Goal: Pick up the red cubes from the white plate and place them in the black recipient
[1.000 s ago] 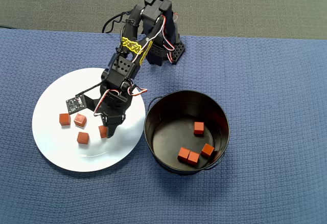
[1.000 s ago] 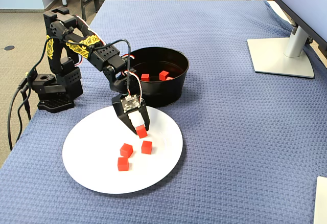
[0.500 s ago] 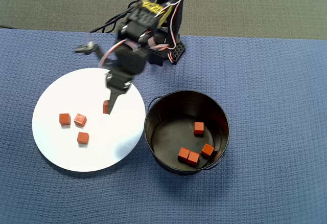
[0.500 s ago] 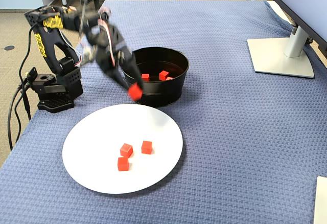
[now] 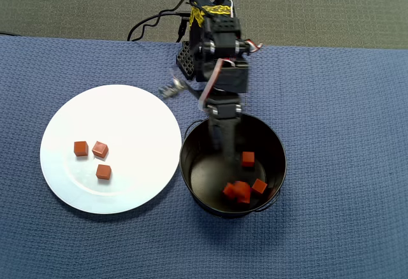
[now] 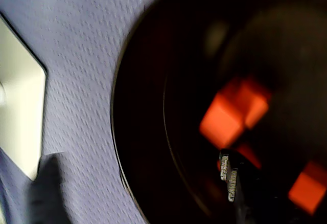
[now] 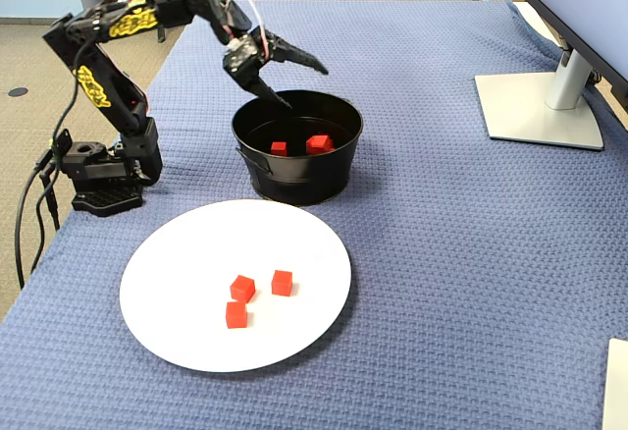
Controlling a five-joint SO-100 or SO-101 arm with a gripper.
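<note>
One cube has left the gripper, now spread empty over the black recipient.

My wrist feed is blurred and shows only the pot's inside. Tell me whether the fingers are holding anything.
Observer: No. In the fixed view the gripper stands open and empty above the black recipient.
Operator: Give me the count on the plate.
Observer: Three red cubes lie on the white plate, grouped toward its left side in the overhead view.
Operator: Report anything else on the cloth.
Observer: A monitor stand sits far to the right of the recipient in the fixed view.
</note>
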